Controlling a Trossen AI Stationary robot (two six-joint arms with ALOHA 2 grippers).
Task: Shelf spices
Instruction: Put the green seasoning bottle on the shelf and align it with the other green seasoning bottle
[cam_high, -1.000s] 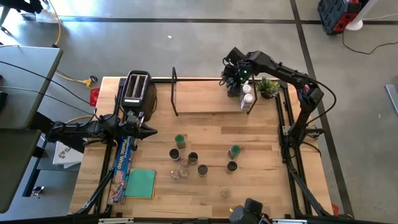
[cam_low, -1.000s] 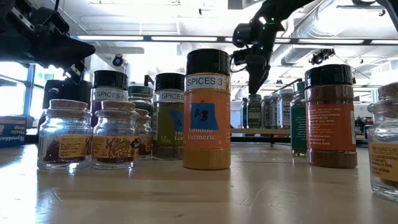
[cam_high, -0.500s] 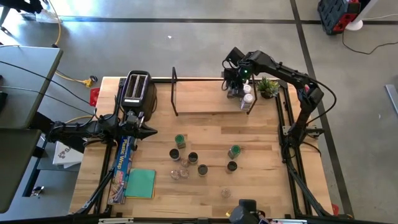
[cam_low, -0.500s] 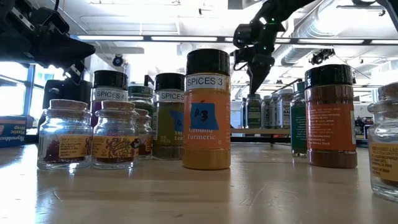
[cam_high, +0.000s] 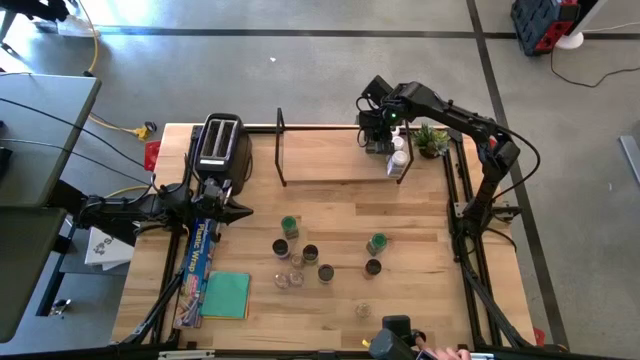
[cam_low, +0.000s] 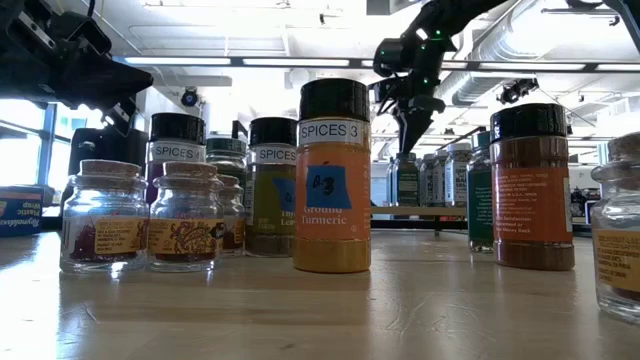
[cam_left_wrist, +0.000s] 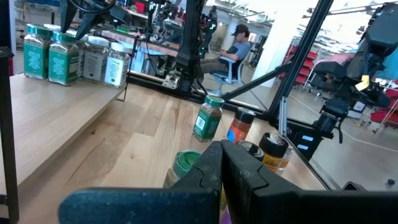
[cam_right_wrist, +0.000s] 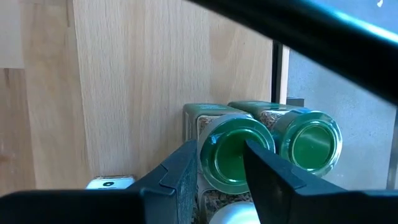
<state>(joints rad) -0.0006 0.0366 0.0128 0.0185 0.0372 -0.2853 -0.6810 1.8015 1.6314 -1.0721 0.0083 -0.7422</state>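
1. High view: the right gripper (cam_high: 385, 128) is still over the jars at the right end of the shelf (cam_high: 320, 165), and its jaws have narrowed to a part-open gap holding nothing I can make out
2. That suggests a green-lidded jar (cam_right_wrist: 235, 155) is being reached for there
3. About nine spices (cam_high: 325, 258) wait on the counter (cam_high: 420, 280) in front of the shelf
4. Left gripper (cam_high: 235, 210), jaws shut and empty, idles in front of the toaster (cam_high: 218, 142)
5. Potted plant (cam_high: 432, 138) crowds the shelf's right end
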